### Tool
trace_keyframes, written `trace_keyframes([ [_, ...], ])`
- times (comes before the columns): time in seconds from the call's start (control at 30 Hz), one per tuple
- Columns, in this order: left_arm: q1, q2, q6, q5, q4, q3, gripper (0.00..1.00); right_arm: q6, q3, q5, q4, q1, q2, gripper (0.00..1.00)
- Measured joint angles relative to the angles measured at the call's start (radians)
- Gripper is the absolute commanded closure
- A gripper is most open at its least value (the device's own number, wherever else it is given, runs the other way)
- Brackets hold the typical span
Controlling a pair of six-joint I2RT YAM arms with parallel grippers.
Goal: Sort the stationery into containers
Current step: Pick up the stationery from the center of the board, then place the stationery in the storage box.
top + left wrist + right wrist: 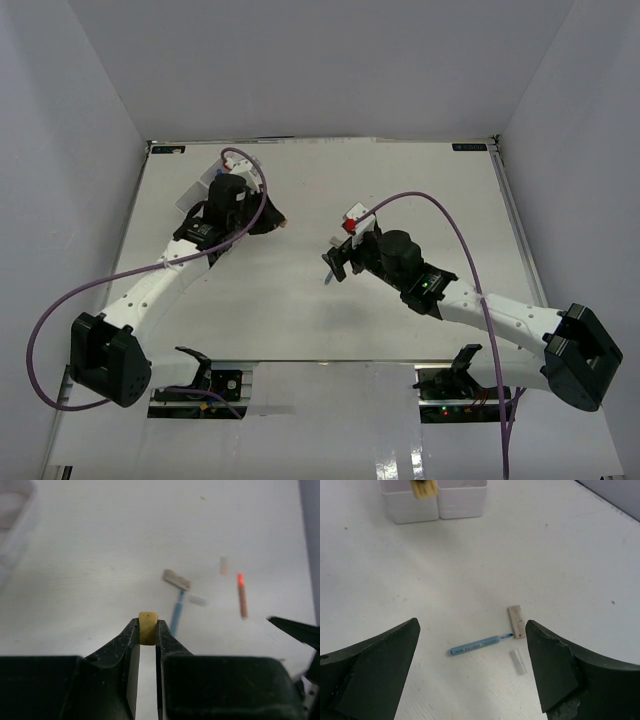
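1. At twelve o'clock in the right wrist view stands the white tray. Its outer wall and only parts of its open compartments show, so what already lies in them cannot be told.
2. Left gripper: its fingers are clamped on the yellow eraser, held off the tabletop near the tray and not yet in it.
3. Right gripper: its fingers are spread wide and empty, hovering above the blue pen, which is probably its next pick.
4. Orange pen: it lies loose toward three o'clock in the left wrist view, well apart from the tray.
5. Blue pen: it lies loose, with its tip touching or just beside the beige eraser.
6. Beige eraser: it sits at one o'clock of the pen, unsorted.
7. Clear piece and small pinkish piece: both lie loose. By my count five things wait on the tabletop and one is on its way, so much of the sorting looks left to do.
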Motion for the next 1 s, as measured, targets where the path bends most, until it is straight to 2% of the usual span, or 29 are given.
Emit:
trace_keyframes([
  [0.17, 0.197, -0.017, 0.072, -0.163, -0.085, 0.003, 0.89, 0.01, -0.044, 0.074, -0.047, -0.011, -0.03, 0.1],
  [0.3, 0.29, -0.013, 0.111, -0.243, -0.118, 0.003, 0.84, 0.011, -0.064, 0.108, -0.055, -0.026, -0.048, 0.1],
  [0.53, 0.343, 0.054, 0.141, -0.29, -0.084, -0.011, 0.74, 0.012, -0.079, 0.13, -0.062, -0.037, -0.049, 0.1],
  [0.77, 0.401, 0.138, 0.149, -0.247, -0.04, -0.028, 0.6, 0.012, -0.088, 0.134, -0.064, -0.048, -0.033, 0.1],
  [1.0, 0.419, 0.158, 0.148, -0.196, -0.009, -0.035, 0.51, 0.011, -0.088, 0.133, -0.064, -0.051, -0.015, 0.09],
])
